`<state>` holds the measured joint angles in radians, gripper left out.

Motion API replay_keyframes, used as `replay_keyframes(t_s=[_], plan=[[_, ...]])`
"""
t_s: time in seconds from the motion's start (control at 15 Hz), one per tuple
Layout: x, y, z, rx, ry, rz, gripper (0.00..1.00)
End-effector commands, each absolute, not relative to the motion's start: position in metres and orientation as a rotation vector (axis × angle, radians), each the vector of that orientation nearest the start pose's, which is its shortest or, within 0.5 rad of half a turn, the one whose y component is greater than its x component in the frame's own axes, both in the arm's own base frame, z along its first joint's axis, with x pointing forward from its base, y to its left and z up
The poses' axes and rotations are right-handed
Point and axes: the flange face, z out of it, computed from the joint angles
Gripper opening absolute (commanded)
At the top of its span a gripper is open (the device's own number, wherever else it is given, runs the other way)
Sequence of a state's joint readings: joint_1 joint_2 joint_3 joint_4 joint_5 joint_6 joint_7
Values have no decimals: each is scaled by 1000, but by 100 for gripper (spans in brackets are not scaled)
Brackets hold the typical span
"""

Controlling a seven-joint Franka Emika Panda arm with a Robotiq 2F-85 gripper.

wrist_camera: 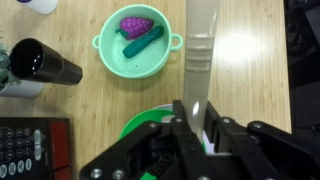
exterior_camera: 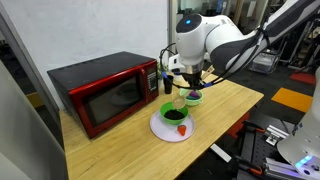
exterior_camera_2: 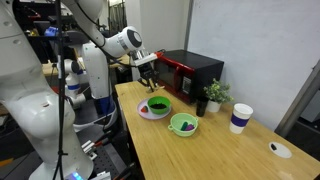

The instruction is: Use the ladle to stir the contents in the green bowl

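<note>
Jaws tight around the ladle (wrist_camera: pixel 200 60), green bowl (wrist_camera: pixel 138 124) directly beneath.

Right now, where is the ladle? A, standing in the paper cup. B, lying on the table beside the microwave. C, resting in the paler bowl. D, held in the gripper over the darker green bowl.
D: in the wrist view the gripper is shut on the ladle, directly over the green bowl.
</note>
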<state>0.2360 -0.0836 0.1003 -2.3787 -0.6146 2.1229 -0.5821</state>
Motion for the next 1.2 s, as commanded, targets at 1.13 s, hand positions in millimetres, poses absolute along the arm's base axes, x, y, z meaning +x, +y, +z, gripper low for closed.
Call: replay_keyframes(t_s=[1.13], plan=[[476,110,357,-2923,-2160,424,22]])
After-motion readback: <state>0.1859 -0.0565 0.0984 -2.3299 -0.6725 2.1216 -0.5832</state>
